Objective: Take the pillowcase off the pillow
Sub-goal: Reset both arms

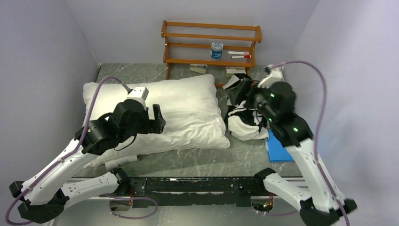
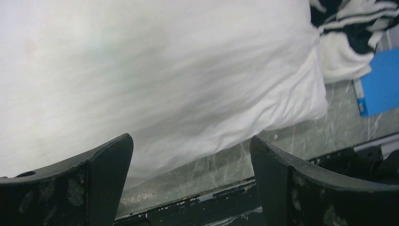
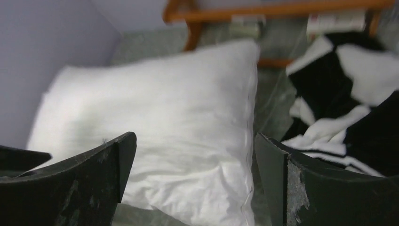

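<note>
Near edge first. Left end effector (image 2: 190,141): released, fingers wide apart, nothing between them. It hangs over the middle of the pillow (image 1: 188,106). Right end effector (image 3: 195,141): also released and empty, up above the pillowcase (image 1: 244,126), with its wrist camera looking left across the pillow.

Pillow: lies flat on the desk (image 1: 197,160), left of centre. It is bare white with no cover on it. The long axis runs left-right and is slightly skewed. One short end faces the left wall and the other faces the heap.

Pillowcase: a crumpled checkered heap right of the pillow, right up against its right short end. Can't tell if they actually touch. While it's bunched there is no readable long axis or opening direction. A blue pad (image 1: 277,150) sits just beside it on the near-right, partly hidden by the right arm.

My read: the cover is fully off, so the task looks essentially done.

Handling guess:
- The pillowcase looks light, limp and non-fragile. It will drape and slide, so pinch a raised fold or the striped edge, not a flat patch.
- The pillow looks light and squashy and gives under load. Grab a corner or a seam, since the mid-face just compresses.

Far end: a wooden rack (image 1: 211,37) stands at the back wall, close behind both.
</note>
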You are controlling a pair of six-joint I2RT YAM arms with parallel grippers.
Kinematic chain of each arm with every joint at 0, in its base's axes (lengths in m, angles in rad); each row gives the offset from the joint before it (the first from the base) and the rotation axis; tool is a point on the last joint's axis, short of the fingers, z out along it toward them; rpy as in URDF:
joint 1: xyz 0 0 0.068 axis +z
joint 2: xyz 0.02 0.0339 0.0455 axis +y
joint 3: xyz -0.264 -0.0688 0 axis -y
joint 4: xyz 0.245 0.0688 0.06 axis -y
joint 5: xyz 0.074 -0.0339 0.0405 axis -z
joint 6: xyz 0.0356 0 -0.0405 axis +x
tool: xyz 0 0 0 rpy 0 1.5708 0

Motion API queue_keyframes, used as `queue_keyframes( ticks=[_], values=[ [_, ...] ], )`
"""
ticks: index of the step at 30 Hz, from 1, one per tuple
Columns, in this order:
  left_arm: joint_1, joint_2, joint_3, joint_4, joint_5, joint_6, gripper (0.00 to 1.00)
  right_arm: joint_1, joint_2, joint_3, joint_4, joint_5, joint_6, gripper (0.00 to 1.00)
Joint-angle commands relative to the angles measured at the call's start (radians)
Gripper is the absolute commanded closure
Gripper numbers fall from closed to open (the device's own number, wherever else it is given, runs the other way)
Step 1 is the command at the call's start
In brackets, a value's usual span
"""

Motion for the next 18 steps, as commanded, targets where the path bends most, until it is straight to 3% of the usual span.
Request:
queue_keyframes(
  ticks=[1,10,18],
  values=[
    [0.003,0.003,0.097,-0.029,-0.141,-0.039,0.02,-0.003,-0.12,0.072,-0.046,0.051,-0.086,0.0],
    [0.003,0.029,0.243,-0.119,-0.28,-0.003,0.02,-0.003,-0.164,0.136,-0.149,0.128,-0.114,0.0],
    [0.003,0.009,0.276,-0.151,-0.312,0.015,0.02,-0.003,-0.169,0.12,-0.157,0.14,-0.106,0.0]
  ],
)
